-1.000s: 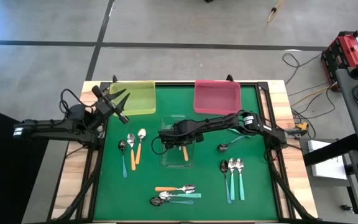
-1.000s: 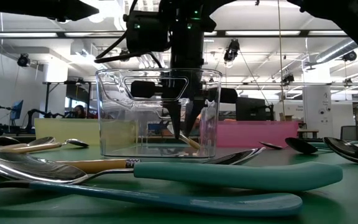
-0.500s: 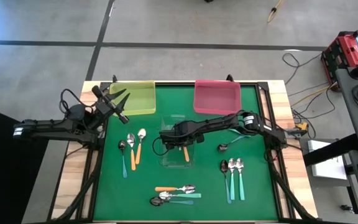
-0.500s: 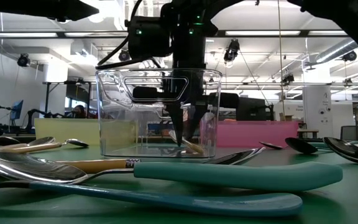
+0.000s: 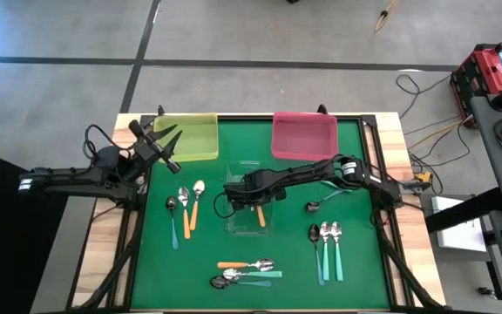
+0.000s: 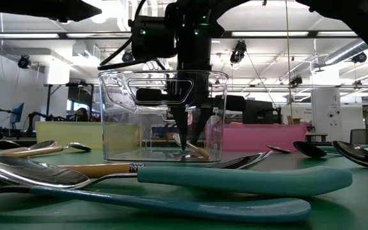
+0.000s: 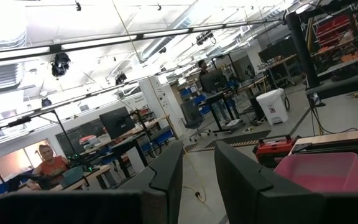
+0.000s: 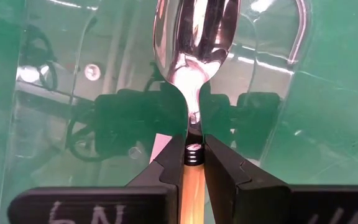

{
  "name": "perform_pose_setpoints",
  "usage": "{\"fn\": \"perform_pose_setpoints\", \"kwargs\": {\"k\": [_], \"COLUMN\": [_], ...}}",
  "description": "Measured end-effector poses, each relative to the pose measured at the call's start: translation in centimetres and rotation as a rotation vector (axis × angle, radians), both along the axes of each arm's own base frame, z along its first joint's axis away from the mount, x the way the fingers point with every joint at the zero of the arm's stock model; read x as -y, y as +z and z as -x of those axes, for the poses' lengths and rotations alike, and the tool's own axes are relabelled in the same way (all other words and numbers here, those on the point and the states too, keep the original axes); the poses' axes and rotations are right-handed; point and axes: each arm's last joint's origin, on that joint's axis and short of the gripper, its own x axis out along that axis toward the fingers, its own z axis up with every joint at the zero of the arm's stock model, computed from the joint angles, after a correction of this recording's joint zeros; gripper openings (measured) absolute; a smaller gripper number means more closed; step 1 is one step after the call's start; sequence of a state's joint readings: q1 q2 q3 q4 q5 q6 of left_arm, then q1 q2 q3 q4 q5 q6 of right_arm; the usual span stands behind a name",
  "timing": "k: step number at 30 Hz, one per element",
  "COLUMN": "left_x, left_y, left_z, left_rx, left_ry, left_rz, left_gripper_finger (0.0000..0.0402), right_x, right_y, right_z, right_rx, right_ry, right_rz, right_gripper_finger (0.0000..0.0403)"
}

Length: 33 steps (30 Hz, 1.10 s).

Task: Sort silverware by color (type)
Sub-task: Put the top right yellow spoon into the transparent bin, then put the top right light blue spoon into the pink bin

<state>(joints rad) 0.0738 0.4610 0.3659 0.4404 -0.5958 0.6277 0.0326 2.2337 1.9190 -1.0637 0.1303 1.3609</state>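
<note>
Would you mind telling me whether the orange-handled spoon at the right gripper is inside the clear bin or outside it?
Inside. The right gripper reaches down into the clear bin, fingers closed on the orange-handled spoon, whose bowl lies within the bin's walls.

Two dark jointed arms, black looping cables (green status lights), tapered fingers

The flat work surface is showing solid green. The rectangular plastic tray at the back is showing yellow-green; its neighbouring rectangular plastic tray is showing pink. The clear plastic bin is showing colourless. The orange-handled, silver-bowled spoon is sitting between the black right gripper fingers. Teal-handled silver spoons are showing nearby.
</note>
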Motion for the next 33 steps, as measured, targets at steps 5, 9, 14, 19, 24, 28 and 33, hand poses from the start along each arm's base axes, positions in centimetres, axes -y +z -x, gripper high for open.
{"fn": "perform_pose_setpoints", "kwargs": {"k": [5, 9, 14, 19, 24, 28, 33], "left_x": [0.0, 0.0, 0.0, 0.0, 0.0, 0.0, 0.0], "left_y": [0.0, 0.0, 0.0, 0.0, 0.0, 0.0, 0.0], "left_z": [0.0, 0.0, 0.0, 0.0, 0.0, 0.0, 0.0], "left_rx": [-0.001, 0.0, 0.0, 0.0, 0.0, 0.0, 0.0], "left_ry": [0.001, 0.001, 0.001, 0.001, 0.002, 0.001, 0.002], "left_rz": [-0.002, -0.002, -0.002, -0.002, -0.002, -0.002, -0.002], "left_gripper_finger": [0.0077, 0.0077, 0.0077, 0.0077, 0.0077, 0.0077, 0.0077], "right_x": [0.0, 0.0, 0.0, 0.0, 0.0, 0.0, 0.0], "right_y": [0.0, 0.0, 0.0, 0.0, 0.0, 0.1, 1.1], "right_z": [0.0, 0.0, 0.0, 0.0, -0.1, -0.2, -0.6], "right_rx": [0.0, -0.002, -0.003, -0.002, 0.005, 0.005, 0.037], "right_ry": [0.005, 0.019, 0.015, 0.01, 0.008, 0.01, 0.05], "right_rz": [0.001, 0.0, -0.001, -0.002, -0.002, -0.002, 0.003], "right_gripper_finger": [0.0034, 0.0034, 0.0034, 0.0053, 0.0093, 0.0117, 0.0138]}}
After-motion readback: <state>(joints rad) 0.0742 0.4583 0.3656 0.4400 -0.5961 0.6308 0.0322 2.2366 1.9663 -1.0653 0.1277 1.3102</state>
